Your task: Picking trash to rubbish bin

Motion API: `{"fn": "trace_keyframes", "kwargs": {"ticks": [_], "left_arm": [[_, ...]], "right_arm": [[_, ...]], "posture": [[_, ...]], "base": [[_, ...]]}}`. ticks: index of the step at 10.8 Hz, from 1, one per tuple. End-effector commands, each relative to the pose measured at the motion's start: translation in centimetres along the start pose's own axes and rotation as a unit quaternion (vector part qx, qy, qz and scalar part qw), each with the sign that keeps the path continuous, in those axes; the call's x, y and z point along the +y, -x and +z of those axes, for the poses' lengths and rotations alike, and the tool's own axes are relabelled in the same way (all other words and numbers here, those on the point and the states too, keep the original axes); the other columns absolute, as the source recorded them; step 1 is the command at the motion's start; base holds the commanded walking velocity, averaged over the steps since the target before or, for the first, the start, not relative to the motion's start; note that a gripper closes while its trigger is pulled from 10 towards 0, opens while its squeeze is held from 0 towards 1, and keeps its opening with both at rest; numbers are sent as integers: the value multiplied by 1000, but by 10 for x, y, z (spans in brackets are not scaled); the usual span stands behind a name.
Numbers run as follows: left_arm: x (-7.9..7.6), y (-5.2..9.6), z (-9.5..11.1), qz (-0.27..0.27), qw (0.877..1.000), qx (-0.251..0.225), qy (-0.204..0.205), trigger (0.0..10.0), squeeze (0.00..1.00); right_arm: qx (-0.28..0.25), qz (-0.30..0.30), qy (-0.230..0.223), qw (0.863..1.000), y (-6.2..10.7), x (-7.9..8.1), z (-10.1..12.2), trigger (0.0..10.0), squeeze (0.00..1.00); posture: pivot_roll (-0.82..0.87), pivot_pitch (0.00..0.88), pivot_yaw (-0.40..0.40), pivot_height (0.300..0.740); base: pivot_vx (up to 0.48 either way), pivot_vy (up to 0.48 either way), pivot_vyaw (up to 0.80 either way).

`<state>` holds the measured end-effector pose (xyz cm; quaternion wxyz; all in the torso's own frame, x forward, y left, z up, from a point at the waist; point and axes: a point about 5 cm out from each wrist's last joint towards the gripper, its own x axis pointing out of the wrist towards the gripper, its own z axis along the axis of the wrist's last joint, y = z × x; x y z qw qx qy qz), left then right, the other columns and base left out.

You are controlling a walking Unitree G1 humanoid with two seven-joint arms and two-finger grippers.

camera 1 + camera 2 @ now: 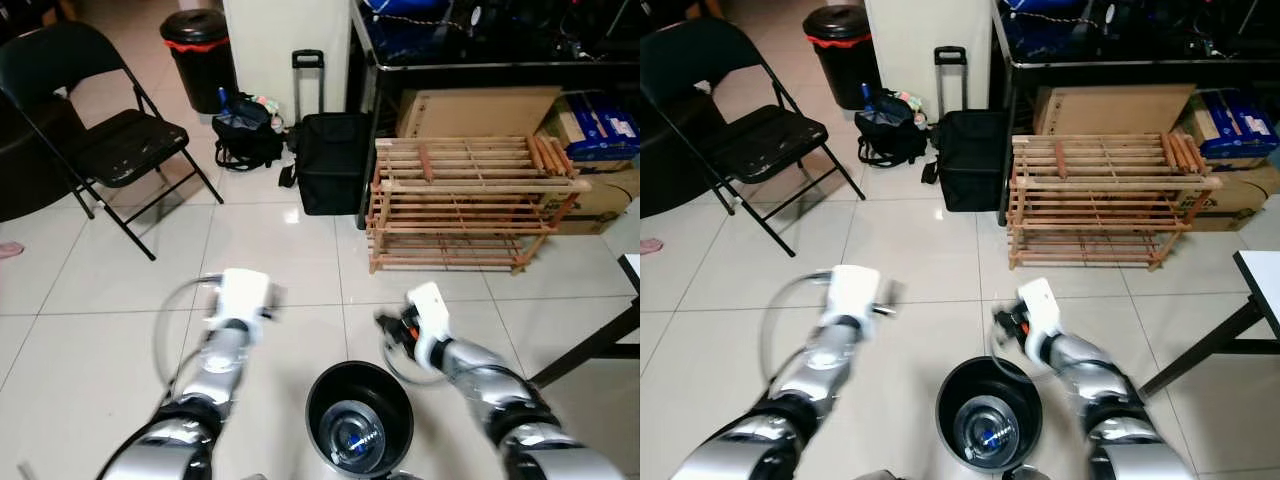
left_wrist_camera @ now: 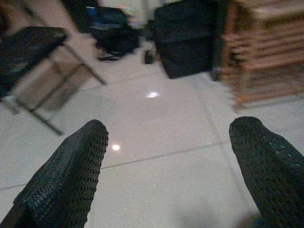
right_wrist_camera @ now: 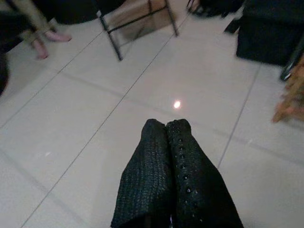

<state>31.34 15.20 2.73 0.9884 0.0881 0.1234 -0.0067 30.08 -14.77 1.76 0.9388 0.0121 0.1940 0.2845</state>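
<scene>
Wooden slat rack [image 1: 470, 200] stands against black desk, w/ black trolley case [image 1: 333, 160] beside it and folding chair [image 1: 100, 130] well to the left. Black rubbish bin [image 1: 360, 415] sits on tile btwn both arms, clear plastic container inside. Left gripper [image 2: 166, 166]: fingers spread wide, nothing held; right gripper [image 3: 166, 142]: fingers pressed together, holding nothing.

Left gripper [image 2: 166, 166] agape (right gripper [image 3: 172, 175] closed)

Silver arms, white wrist housings, grey cables; black dimpled fingers [image 2: 66, 175].
</scene>
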Motion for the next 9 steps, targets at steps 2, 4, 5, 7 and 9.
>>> {"fn": "trace_keyframes", "kwargs": {"ticks": [2,4,5,7,9], "left_arm": [[0,-2,8,15,1000,-21,17,10000,0],[-9,-5,24,11,998,-60,30,10000,0],[-10,-7,36,15,995,-97,33,10000,0],[-8,-8,53,22,989,-141,24,10000,0],[-7,-7,57,21,986,-165,19,10000,0]], "right_arm": [[-62,-45,13,997,-8,-1,25,10000,0],[-126,-123,13,984,-11,-4,45,10000,0],[-161,-212,0,964,-5,-17,54,10000,0],[-201,-269,2,942,1,-20,62,10000,0],[-225,-290,-1,930,1,-16,68,10000,0]], "posture": [[-8,48,23,740],[-5,37,15,740],[-5,29,13,740],[-3,10,12,740],[-7,0,15,740]], "base": [[0,0,0],[0,0,0],[0,0,0],[0,0,0],[0,0,0]]}}
